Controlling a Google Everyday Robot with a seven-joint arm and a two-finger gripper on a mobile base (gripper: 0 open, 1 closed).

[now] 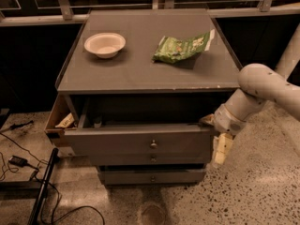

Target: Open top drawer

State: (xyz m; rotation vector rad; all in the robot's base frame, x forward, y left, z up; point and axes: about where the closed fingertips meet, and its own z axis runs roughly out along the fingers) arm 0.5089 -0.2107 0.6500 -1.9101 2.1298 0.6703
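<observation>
White bowl (104, 44), green snack bag (183, 48)

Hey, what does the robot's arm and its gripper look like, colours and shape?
The arm is smooth off-white tubing with a bulbous rounded joint; no loose cables show. The wrist is off-white too. The gripper, by the right end of the top drawer, is pale cream and blocky.
</observation>
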